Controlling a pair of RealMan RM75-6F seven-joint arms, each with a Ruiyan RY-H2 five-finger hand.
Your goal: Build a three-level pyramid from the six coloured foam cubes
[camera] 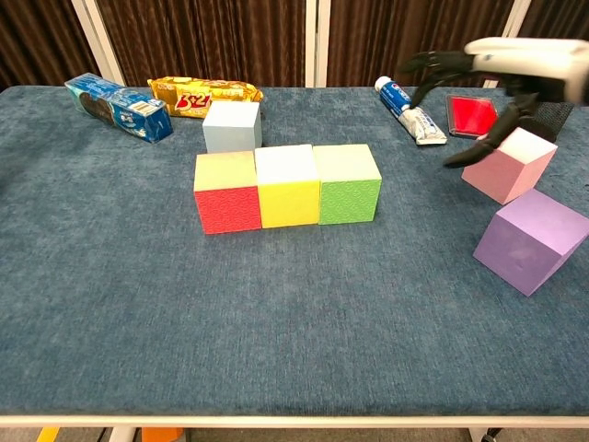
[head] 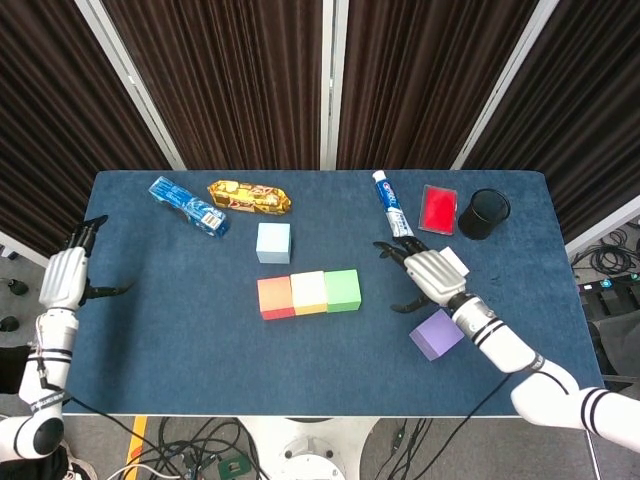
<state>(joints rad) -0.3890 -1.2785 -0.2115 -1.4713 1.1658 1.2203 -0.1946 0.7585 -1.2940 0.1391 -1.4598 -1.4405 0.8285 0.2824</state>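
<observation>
The right hand (head: 428, 272) is hovering spread and empty directly over the pink foam cube (camera: 507, 164), which is sitting under its palm with the purple cube (camera: 534, 239) just beside it on the near side and the red-yellow-green base row (camera: 287, 187) well off to its left. To grasp well, I judge it should be settling thumb and fingers on opposite flat faces of the green cube, squeezing lightly. The left hand (head: 65, 275) is idling open at the left table edge.
</observation>
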